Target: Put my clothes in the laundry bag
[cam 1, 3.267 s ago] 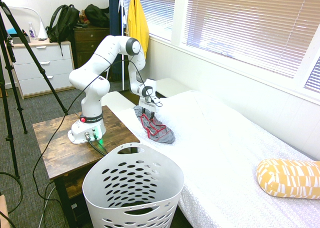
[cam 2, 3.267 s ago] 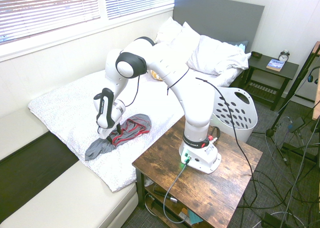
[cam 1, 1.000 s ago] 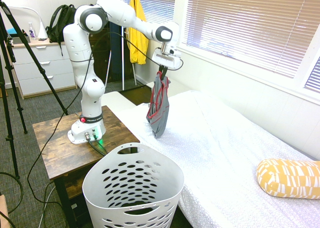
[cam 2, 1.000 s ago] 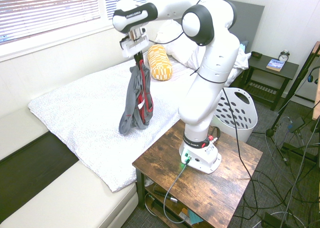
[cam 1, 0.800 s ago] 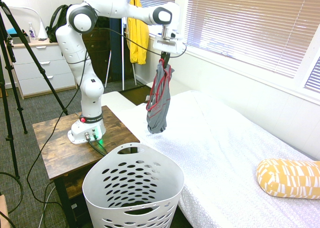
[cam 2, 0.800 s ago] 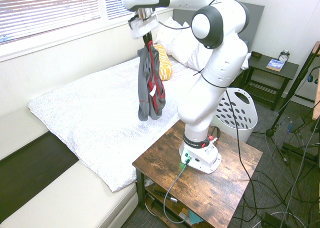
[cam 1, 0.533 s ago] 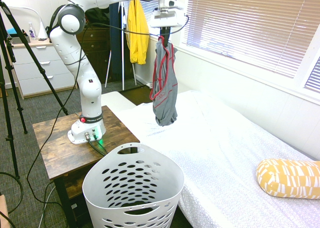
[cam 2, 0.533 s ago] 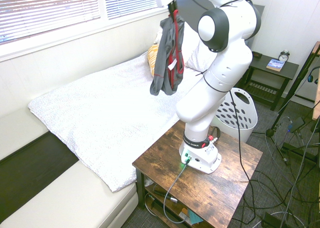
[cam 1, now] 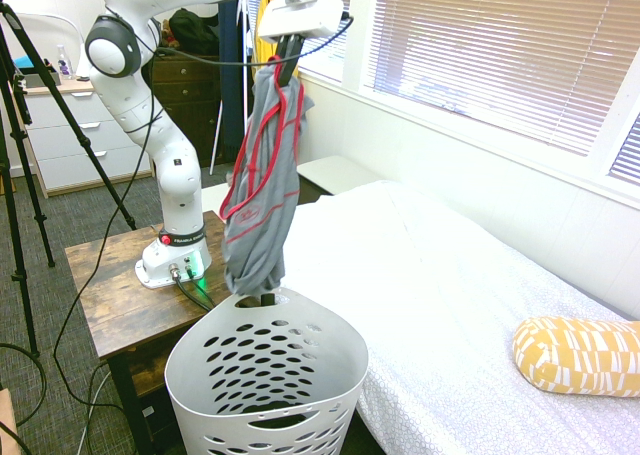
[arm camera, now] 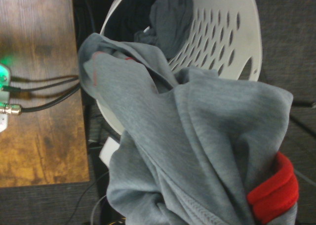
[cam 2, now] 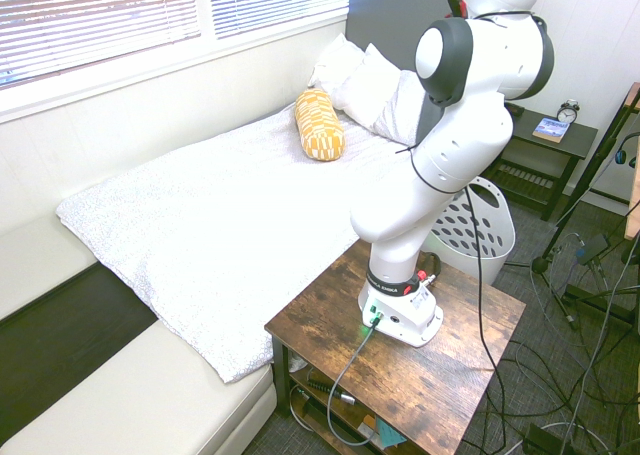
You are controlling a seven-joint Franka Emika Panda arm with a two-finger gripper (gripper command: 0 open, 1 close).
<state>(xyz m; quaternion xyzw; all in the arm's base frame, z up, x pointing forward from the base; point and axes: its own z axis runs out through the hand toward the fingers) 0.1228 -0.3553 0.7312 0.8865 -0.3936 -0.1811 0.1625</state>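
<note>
The bed (cam 1: pixel 470 305) with its white cover fills the right of the first exterior view, a yellow-and-white pillow (cam 1: pixel 578 355) lying at its near end. Beside the bed stands the wooden side table (cam 1: pixel 110 300). In front of the table sits the white laundry bag (cam 1: pixel 266 380), a round holed basket with its mouth open upward; the wrist view shows some dark grey cloth already lying inside it.

The clothes (cam 1: pixel 263 190), a grey garment with red piping, hang straight down from the gripper (cam 1: pixel 285 57), which is clamped together on the top end of the fabric. The garment's long axis runs vertically, its pinched end uppermost and its bunched lower end pointing down, just above the basket's rear rim.
</note>
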